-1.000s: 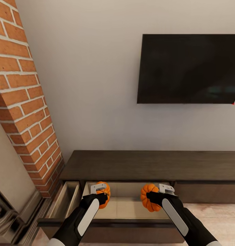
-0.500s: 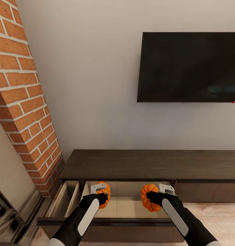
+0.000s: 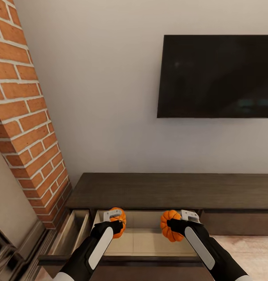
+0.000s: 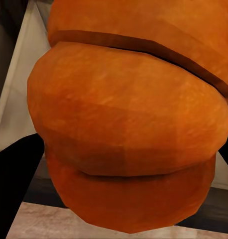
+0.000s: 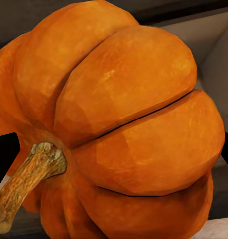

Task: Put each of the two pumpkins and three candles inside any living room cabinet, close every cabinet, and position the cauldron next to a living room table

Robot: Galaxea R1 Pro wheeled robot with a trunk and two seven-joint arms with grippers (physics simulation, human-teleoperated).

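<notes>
Pumpkins occupy both grippers above an open drawer of the long, low dark-brown wood cabinet (image 3: 169, 189), which stands against a pale wall. The left gripper (image 3: 115, 218) is clenched on a small bright orange ribbed pumpkin (image 3: 119, 223), of which the head view shows only the orange side past the gripper's white and black housing; the left wrist view shows this left pumpkin (image 4: 129, 124) close up, its ribs running across, with a black fingertip (image 4: 17, 184) at its flank. The right gripper (image 3: 180, 222) grasps the second orange ribbed pumpkin (image 3: 169, 225), held just to the inner side of its fingers; in the right wrist view the right pumpkin (image 5: 119, 129) shows a short brownish stem (image 5: 27, 181) pointing off to one side. Both pumpkins hang over the light beige interior of the wide open drawer (image 3: 145, 238), apart from each other, and whether either touches the drawer floor cannot be told. Just beside that drawer, toward the red brick chimney column (image 3: 24, 113), a narrower drawer (image 3: 71, 234) also stands pulled out. A large black flat television (image 3: 217, 76) is mounted on the wall above the cabinet's right part.
</notes>
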